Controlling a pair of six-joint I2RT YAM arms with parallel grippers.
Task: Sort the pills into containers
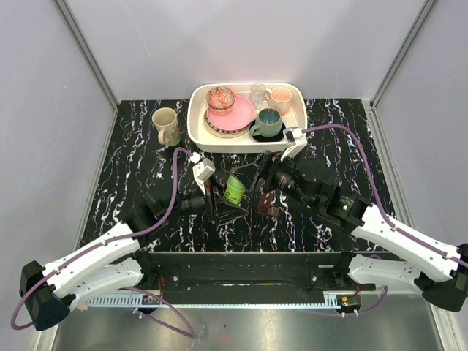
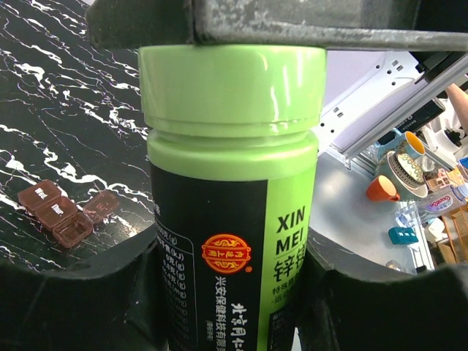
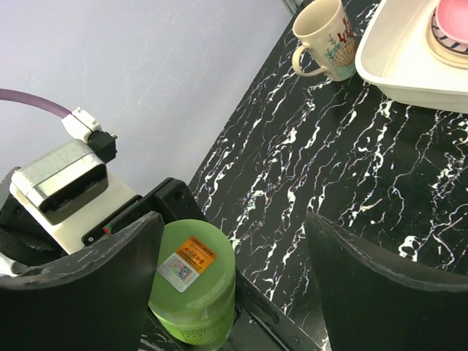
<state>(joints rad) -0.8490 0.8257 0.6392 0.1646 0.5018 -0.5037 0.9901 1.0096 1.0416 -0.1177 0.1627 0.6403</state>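
A green pill bottle (image 2: pixel 232 183) with a black label and its green cap (image 3: pixel 191 281) on is held in the air above mid-table. My left gripper (image 2: pixel 230 292) is shut on the bottle's body, one finger on each side. My right gripper (image 3: pixel 234 245) hovers over the bottle (image 1: pixel 234 189) with its jaws wide open. The cap is on the bottle, by the right gripper's left finger (image 3: pixel 88 285) and nothing is clamped. The containers (image 2: pixel 62 212), a small brown case with a row of compartments, lie on the black marble table (image 1: pixel 131 161), just right of the bottle in the top view (image 1: pixel 265 202). No loose pills show.
A white tray (image 1: pixel 292 140) of bowls, plates and cups stands at the back centre. A beige mug (image 1: pixel 166 126) sits to its left, also seen in the right wrist view (image 3: pixel 325 36). Grey walls close the table's left, right and back sides.
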